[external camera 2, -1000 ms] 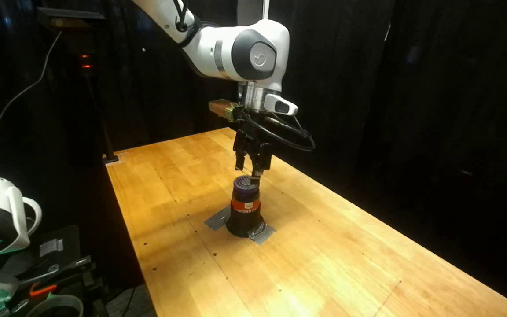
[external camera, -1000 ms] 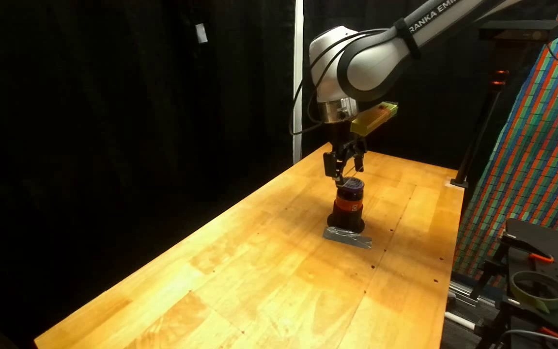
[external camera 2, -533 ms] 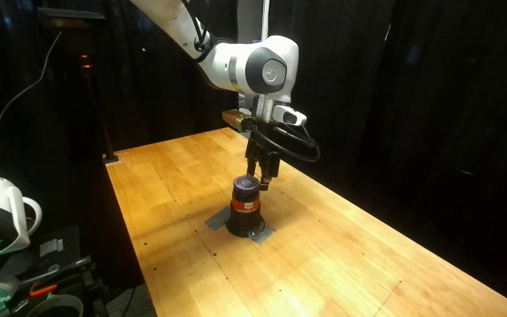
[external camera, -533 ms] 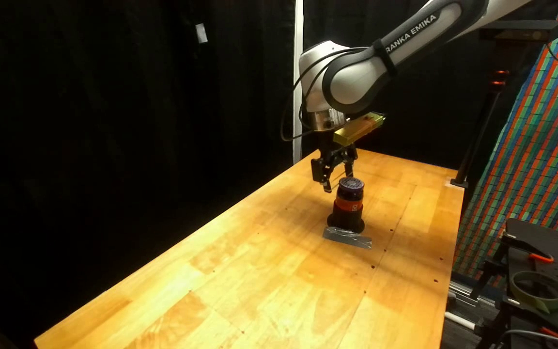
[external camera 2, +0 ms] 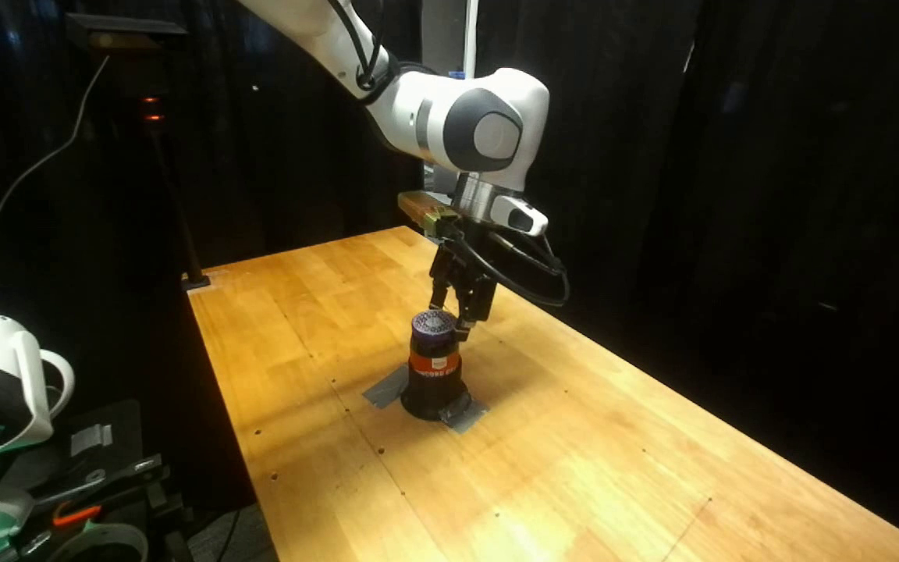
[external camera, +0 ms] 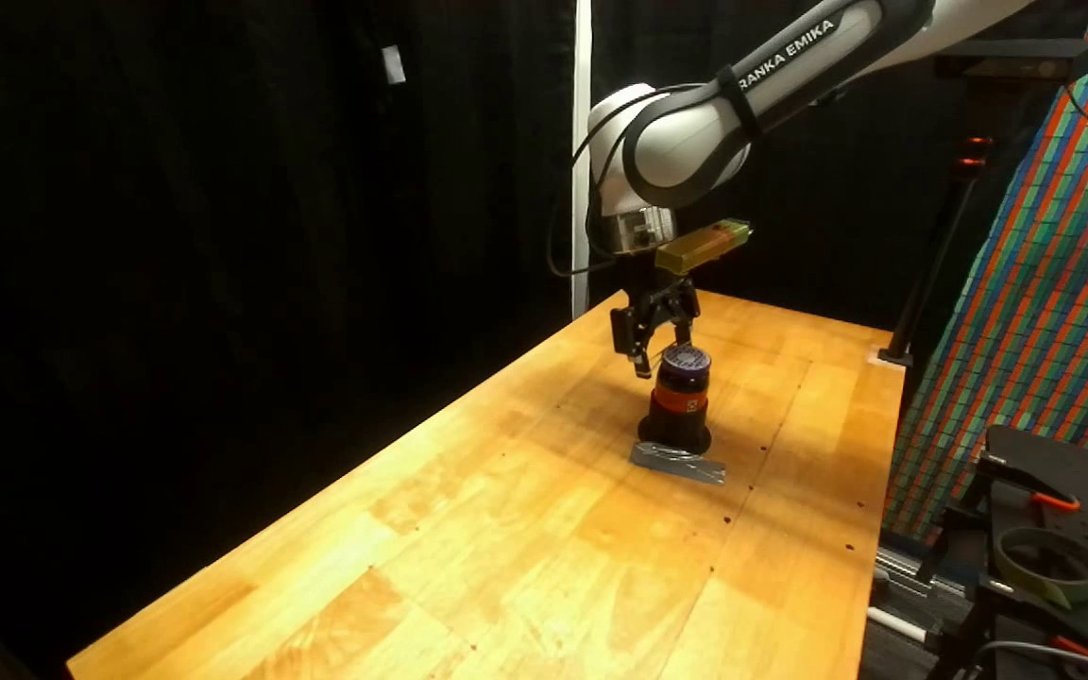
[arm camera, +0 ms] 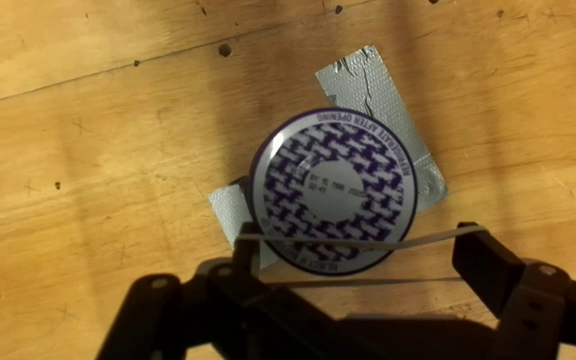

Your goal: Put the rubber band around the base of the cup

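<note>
Gripper (arm camera: pixel 358 240): one, black, two-fingered; lower half of the wrist view. Jaws well apart, clamped on nothing. Over the last second it has shifted from above the lid (arm camera: pixel 333 191) to mostly beside it, and lower; in the latter half it has tipped, the fingertips (arm camera: pixel 485 270) now leaning back toward the lid.

Rubber band (arm camera: pixel 368 244): one, thin, pale; stretched across both fingertips, not yet around the cup (external camera 2: pixel 435 365). In the wrist view the upper strand crosses over the lid near its lower rim, the second runs below it; whether either touches cannot be told. The tilt looks meant to carry the upper strand past the lid's upper rim, so that the loop can travel down; risk, slipping off a fingertip.

Cup: one, jar-shaped, dark with red-orange label; upright, near the centre of the frame in an exterior view, unmoved. Lid purple and white, printed.

Base (external camera 2: pixel 422 404): black, flared, bandless; final stage judged outstanding.

Duct tape (arm camera: pixel 390 105): grey strips at the foot, likely anchoring it.

Table (external camera 2: pixel 613 468): wooden, across the lower frame.

Curtain (external camera: pixel 261 208): black, upper left of an exterior view.
</note>
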Tool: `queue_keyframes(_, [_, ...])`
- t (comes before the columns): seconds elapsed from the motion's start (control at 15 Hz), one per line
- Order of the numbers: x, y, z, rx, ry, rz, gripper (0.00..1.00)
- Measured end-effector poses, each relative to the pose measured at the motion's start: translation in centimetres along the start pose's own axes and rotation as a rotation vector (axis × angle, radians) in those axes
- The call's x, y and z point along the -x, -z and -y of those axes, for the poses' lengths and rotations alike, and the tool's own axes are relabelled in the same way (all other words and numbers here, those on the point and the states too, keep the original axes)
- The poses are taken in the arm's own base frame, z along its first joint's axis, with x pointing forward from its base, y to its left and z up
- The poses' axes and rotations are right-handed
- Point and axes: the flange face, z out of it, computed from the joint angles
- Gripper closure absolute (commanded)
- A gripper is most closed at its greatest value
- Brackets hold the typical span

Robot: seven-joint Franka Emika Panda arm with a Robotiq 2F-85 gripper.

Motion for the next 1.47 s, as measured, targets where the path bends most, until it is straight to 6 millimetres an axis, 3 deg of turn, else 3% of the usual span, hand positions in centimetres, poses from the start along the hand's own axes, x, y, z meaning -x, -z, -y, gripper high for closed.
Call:
queue_keyframes(0.67, [2.5, 0.3, -1.8, -0.045, -0.014, 0.085, 0.0])
queue_keyframes(1.13, [4.0, -2.8, -2.5, -0.009, -0.065, 0.017, 0.0])
queue_keyframes(1.47, [4.2, -3.7, -1.3, 0.036, -0.139, -0.068, 0.0])
